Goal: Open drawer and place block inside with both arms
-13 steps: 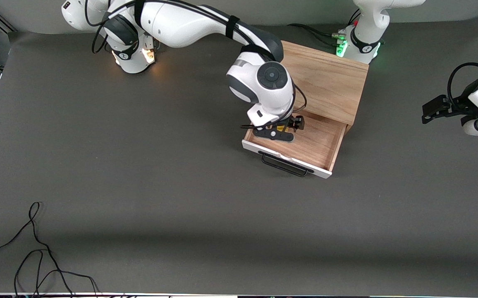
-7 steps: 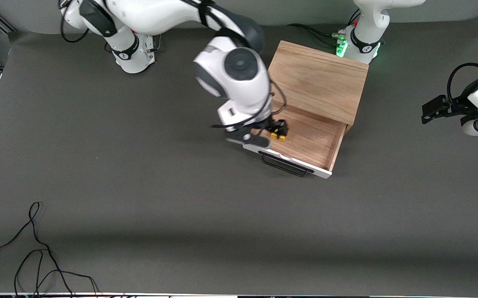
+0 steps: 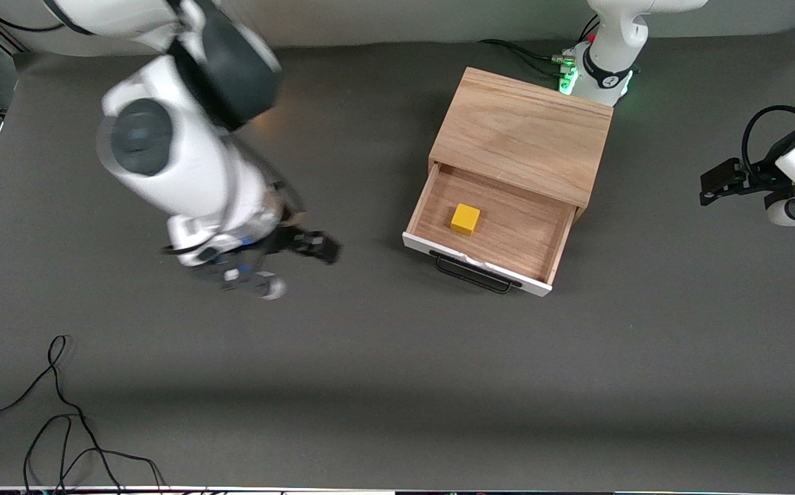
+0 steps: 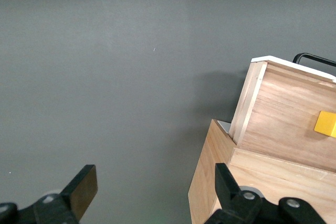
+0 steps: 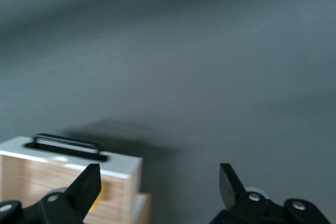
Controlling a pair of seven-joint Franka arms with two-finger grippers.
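A: The right gripper hangs over bare table toward the right arm's end, fingers spread wide, holding nothing. It looks blurred, so I'd guess it's moving fast; a careless sweep could clip the box.

B: The block lies in the drawer, which stands pulled out of the oak box. What's the risk there?

A: A shove could slide the cube.

B: And the left gripper?

A: It waits over the table at its own end, fingers wide, empty.

The block lies in the open drawer of the box.
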